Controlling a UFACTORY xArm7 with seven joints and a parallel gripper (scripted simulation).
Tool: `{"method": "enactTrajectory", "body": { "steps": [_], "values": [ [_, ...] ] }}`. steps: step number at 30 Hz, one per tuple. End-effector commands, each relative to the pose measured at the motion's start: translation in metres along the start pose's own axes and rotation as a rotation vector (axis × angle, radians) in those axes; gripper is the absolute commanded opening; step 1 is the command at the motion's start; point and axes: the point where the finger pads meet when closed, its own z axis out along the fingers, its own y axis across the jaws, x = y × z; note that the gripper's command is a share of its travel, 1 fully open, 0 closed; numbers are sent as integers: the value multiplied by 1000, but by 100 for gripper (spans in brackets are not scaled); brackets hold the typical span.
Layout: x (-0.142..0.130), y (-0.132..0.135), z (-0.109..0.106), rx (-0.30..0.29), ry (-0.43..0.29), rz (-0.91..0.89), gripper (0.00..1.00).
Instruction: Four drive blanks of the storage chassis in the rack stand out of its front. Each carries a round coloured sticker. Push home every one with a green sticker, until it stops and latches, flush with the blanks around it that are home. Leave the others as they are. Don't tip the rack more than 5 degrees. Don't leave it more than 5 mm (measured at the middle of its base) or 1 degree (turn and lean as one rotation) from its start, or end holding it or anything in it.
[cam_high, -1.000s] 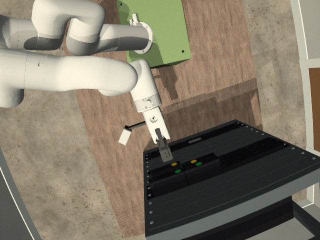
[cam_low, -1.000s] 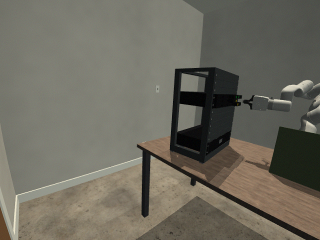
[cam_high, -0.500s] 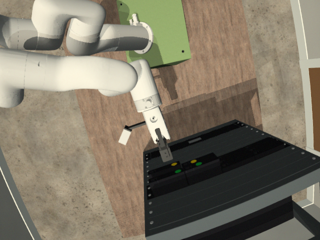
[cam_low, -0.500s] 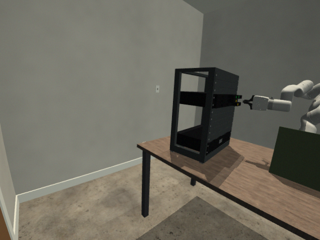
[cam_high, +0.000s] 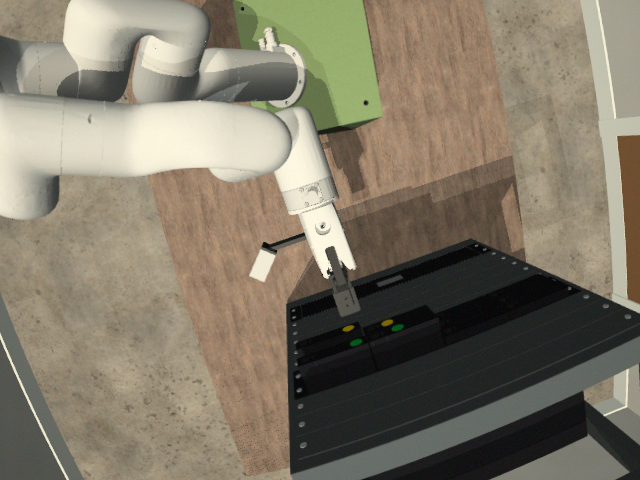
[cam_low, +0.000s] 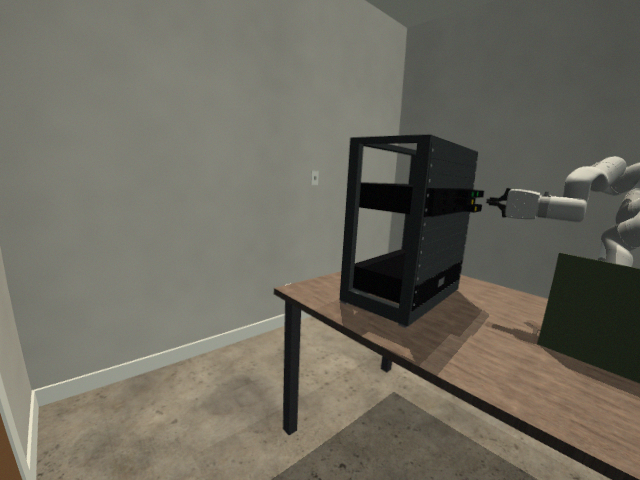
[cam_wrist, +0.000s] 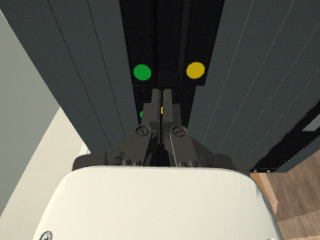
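Observation:
The black rack (cam_high: 465, 372) (cam_low: 413, 232) stands on the wooden table (cam_high: 439, 129) (cam_low: 465, 351). Four black blanks stand out of its front. Two carry green stickers (cam_high: 355, 342) (cam_high: 397, 327) and two carry yellow stickers (cam_high: 348, 327) (cam_high: 387, 322). In the wrist view one green sticker (cam_wrist: 142, 72) and one yellow sticker (cam_wrist: 195, 70) show clearly, and the other two are partly hidden behind the fingers. From the side the green-stickered blanks (cam_low: 478, 193) sit above the yellow ones (cam_low: 476, 207). My gripper (cam_high: 347, 304) (cam_low: 491, 201) (cam_wrist: 161, 101) is shut and empty, pointing at the blanks from close in front.
A green box (cam_high: 320, 62) (cam_low: 594, 315) sits on the table by the arm's base. The rack stands near the table's far end, with its edge close behind and beside it.

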Motion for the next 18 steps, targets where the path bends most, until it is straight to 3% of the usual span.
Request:
{"method": "enactTrajectory", "body": {
  "steps": [1,9,18],
  "values": [
    [-22,-10,-6,3,2,1,0],
    [-58,-24,-17,3,2,1,0],
    [-65,-27,-19,3,2,1,0]
  ]
}}
